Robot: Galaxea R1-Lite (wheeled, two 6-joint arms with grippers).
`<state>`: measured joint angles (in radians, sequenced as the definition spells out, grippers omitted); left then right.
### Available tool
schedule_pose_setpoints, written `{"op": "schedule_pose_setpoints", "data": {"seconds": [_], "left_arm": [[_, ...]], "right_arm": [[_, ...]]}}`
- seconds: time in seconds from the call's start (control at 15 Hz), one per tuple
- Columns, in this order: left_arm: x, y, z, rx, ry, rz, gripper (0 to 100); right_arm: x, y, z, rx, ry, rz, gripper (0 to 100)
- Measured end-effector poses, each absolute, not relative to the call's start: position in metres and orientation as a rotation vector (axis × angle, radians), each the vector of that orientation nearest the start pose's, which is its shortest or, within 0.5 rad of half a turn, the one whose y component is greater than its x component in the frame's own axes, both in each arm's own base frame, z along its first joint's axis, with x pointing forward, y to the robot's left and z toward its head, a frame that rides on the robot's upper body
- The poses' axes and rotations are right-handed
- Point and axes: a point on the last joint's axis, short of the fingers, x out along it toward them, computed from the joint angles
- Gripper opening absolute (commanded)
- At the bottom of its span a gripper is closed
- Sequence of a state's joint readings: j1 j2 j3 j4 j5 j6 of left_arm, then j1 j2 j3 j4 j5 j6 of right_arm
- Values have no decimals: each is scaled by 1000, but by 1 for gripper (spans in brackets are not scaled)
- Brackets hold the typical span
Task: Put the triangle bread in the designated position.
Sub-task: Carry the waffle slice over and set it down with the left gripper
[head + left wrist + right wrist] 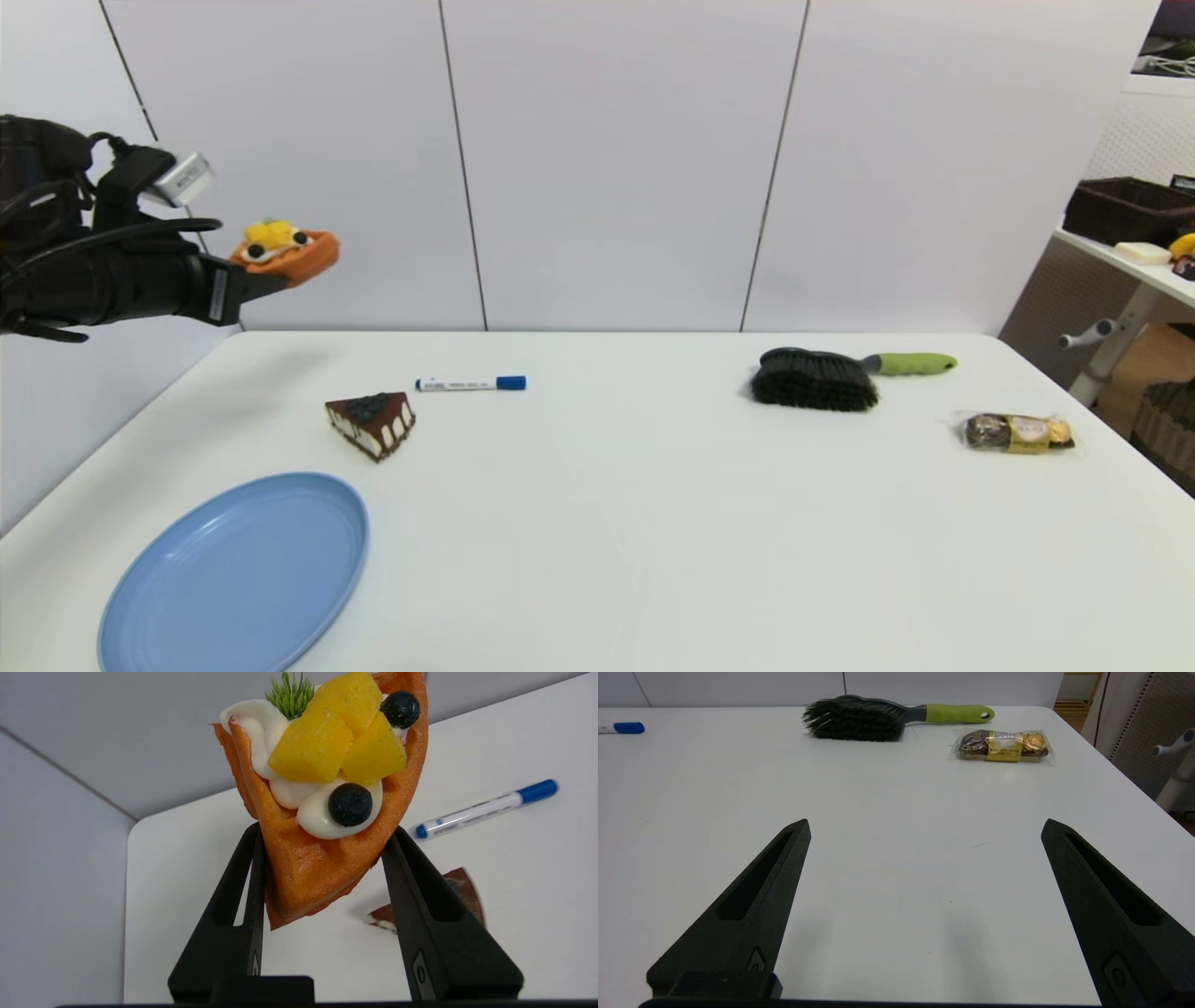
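The triangle bread (pixel 286 252) is up in the air, well above the far left corner of the white table (pixel 653 523), clenched at its narrow end by the left gripper (pixel 266 278). From the blue plate (pixel 238 574) it lies well apart, higher and farther back. The left wrist view shows what the head view cannot: the two black fingers (pixel 236 905) press on both sides of the orange wedge's point, and the topping reads clearly as white cream, three yellow fruit pieces, two dark berries and one green sprig. That view also catches the blue-capped marker (pixel 486 809) and a sliver of the chocolate cake slice (pixel 460 891) behind one finger.

The plate, the only container on the table, holds nothing. Just beyond its far rim lies the one cake slice (pixel 372 423), and beyond that the one marker (pixel 470 383).

The right gripper (pixel 924 830) shows only in its own wrist view, low over the table on the side away from the plate, fingers spread wide and grasping nothing. Ahead of it lie one black brush with a green handle (pixel 878 716) and one clear packet of wrapped chocolates (pixel 1003 745), side by side; the head view places both far across the table from the plate.
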<state>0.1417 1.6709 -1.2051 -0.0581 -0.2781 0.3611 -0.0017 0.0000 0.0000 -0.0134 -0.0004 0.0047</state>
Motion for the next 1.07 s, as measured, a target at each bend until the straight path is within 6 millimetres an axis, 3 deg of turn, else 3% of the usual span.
{"op": "schedule_pose_setpoints", "data": {"seconds": [0.2,0.53,0.8,0.87,1.07], "left_arm": [[313,60,221,213,495,-157,0],[323,68,173,140,673,-166,0],[329,75,147,112,739,-159,0],[332,76,143,109,745,-158,100],[335,78,133,101,772,-162,100]], "right_arm": [[-23,0,77,5,-13,-3,100],[-23,0,77,4,-13,-2,100],[-23,0,77,5,-13,-2,100],[-23,0,77,4,-13,-2,100],[-23,0,77,5,-13,-2,100]]}}
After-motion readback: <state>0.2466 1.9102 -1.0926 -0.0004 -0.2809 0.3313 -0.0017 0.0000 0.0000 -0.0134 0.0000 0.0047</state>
